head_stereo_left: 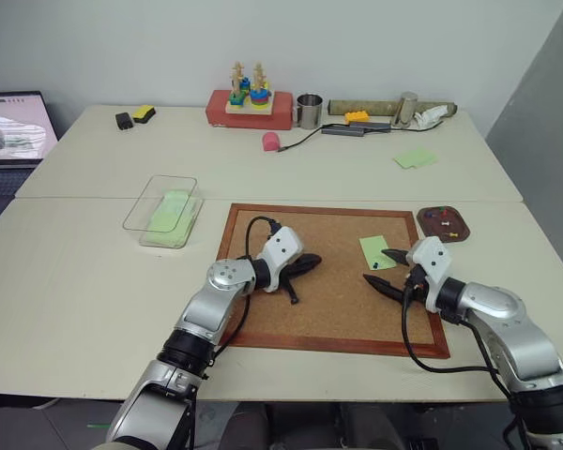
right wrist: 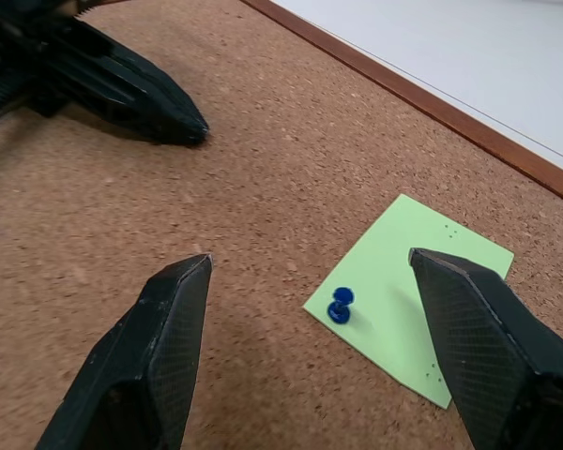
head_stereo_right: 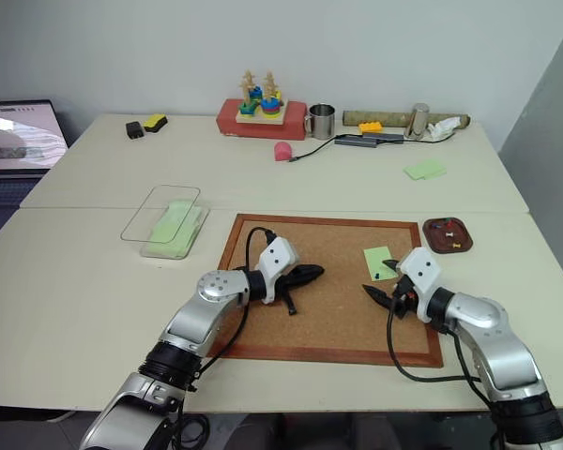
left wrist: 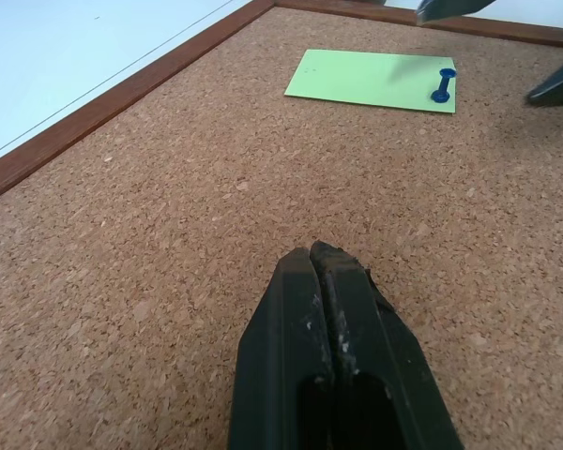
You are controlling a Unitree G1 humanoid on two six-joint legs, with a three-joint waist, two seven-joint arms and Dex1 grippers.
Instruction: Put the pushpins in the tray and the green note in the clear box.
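My right gripper (right wrist: 305, 347), jaws wide, has the blue pushpin (right wrist: 341, 306) just ahead between its fingers, probably still pinning the green note (right wrist: 408, 281); left gripper (left wrist: 333, 309) sits closed, farther off.

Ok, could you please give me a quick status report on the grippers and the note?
Left gripper shut, empty. Right gripper open over the green note. Blue pushpin still pins it to the corkboard. Nothing blocking.

Soft, even room light falls from overhead on my pale cream table (head_stereo_left: 94, 281); shadows under my arms are faint. No glare on the brown corkboard (left wrist: 169, 234). In my right wrist view my black left pincer (right wrist: 183, 127) at 10 o'clock looks soft and blurred.
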